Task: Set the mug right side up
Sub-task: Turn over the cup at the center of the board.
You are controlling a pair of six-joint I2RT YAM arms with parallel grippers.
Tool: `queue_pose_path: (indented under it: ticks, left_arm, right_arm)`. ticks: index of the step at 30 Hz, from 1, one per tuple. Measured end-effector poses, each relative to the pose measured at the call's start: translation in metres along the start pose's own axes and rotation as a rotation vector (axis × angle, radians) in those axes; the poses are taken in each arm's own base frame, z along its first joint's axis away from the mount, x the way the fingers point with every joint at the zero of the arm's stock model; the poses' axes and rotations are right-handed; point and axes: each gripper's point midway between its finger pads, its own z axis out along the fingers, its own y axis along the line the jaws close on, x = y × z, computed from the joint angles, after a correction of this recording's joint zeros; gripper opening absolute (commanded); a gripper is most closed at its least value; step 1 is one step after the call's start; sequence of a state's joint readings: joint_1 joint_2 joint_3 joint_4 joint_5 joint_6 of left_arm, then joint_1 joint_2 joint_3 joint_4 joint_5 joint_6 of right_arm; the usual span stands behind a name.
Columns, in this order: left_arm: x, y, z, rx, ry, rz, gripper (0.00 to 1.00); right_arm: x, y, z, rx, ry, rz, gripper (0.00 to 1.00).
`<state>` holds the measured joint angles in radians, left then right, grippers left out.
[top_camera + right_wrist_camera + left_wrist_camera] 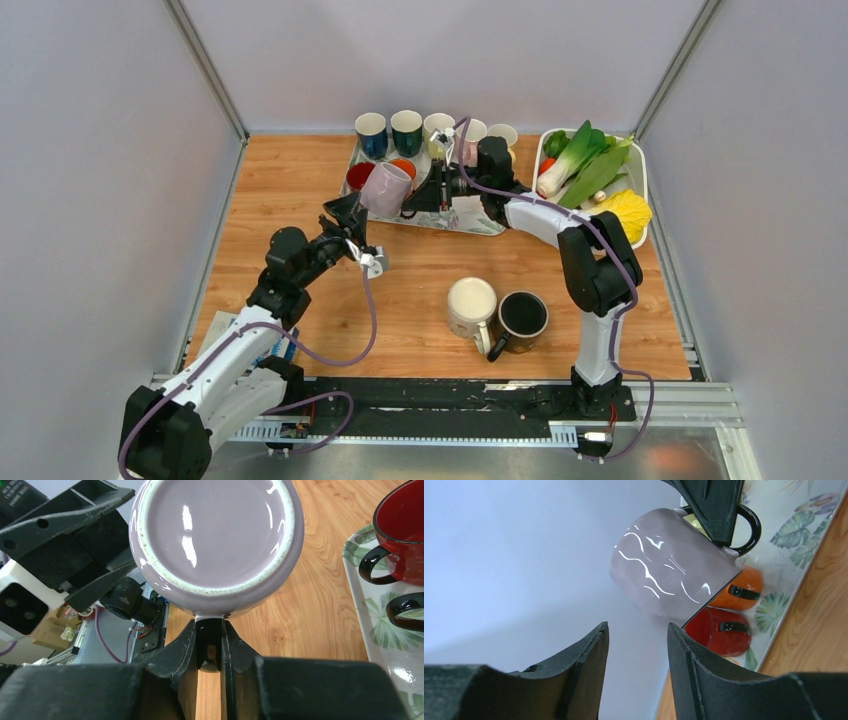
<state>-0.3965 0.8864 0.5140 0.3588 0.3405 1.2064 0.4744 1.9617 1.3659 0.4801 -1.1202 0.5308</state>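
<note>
The lilac mug [385, 190] with a black handle hangs tilted above the left end of the tray [480, 225]. Its base [215, 535] faces the right wrist camera. My right gripper [416, 196] is shut on the mug's handle [751, 527]; in the right wrist view its jaws [210, 630] pinch the black handle just under the base. My left gripper [348, 212] sits just left of and below the mug, jaws apart. In the left wrist view the mug's wavy side [664, 575] is ahead of the left gripper [638, 626], with nothing between the fingers.
A red mug [719, 630] and an orange mug [739, 590] sit on the leaf-patterned tray. Several mugs [405, 130] line the back. A white tub of vegetables [595, 175] stands at the back right. A cream mug [472, 305] and a black mug [522, 316] stand upright in front.
</note>
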Motion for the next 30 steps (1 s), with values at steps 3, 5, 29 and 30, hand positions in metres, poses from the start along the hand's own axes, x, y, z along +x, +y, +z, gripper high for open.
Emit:
queue_pose_path:
  ticks: [3,5,29,30]
  left_arm:
    - [-0.002,-0.004,0.0,0.006,-0.017,0.054,0.58]
    - [-0.004,-0.003,0.0,0.002,-0.028,0.084,0.59]
    - [0.004,-0.004,0.038,-0.137,-0.001,0.33,0.28]
    - [0.005,-0.003,0.039,-0.14,0.001,0.332,0.24]
  right_arm:
    - [-0.002,0.0,-0.003,-0.002,-0.003,0.01,0.0]
    - [-0.003,-0.001,-0.005,0.0,-0.006,0.018,0.0]
    - [-0.007,0.004,-0.01,-0.019,0.002,0.037,0.09]
    - [-0.007,0.004,-0.01,-0.018,0.001,0.039,0.11]
